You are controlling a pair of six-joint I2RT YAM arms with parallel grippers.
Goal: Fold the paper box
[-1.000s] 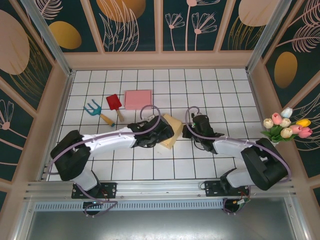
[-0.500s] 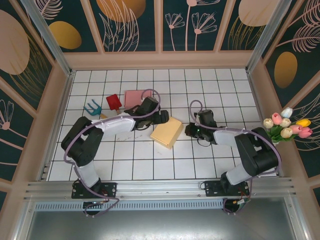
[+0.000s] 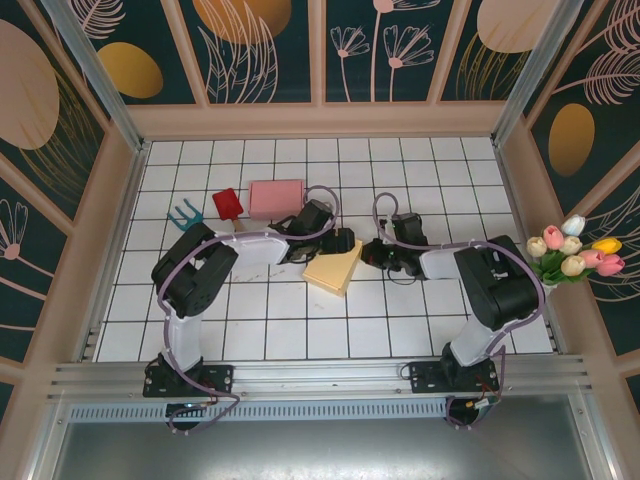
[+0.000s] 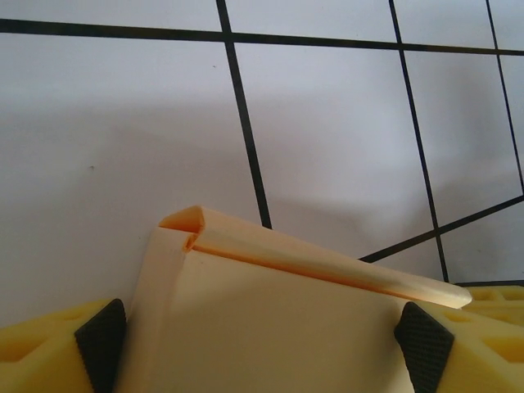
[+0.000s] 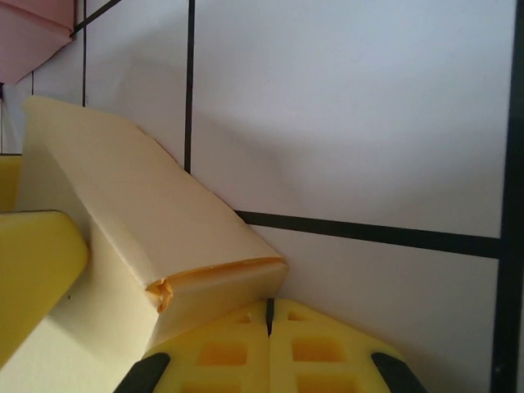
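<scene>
The pale yellow paper box (image 3: 333, 272) lies on the white tiled table near the middle. My left gripper (image 3: 334, 240) is at its far edge, open wide, and the box's folded rim (image 4: 278, 262) lies between the two black pads (image 4: 102, 344). I cannot tell whether the pads touch the box. My right gripper (image 3: 377, 258) is shut, its yellow fingertips (image 5: 221, 348) pressed together right against the box's far right corner, holding nothing. In the right wrist view, the box's creased top (image 5: 123, 196) slopes up to the left.
A pink box (image 3: 276, 197) lies behind the left gripper, with a red trowel (image 3: 227, 204) and a blue hand rake (image 3: 184, 214) to its left. A bunch of tulips (image 3: 572, 250) sits at the right wall. Wooden walls ring the table.
My left gripper swung back from over the box top and came down to its far edge, jaws narrowing a little. The right gripper edged left to the box corner. The box shifted and its right side now looks raised.
</scene>
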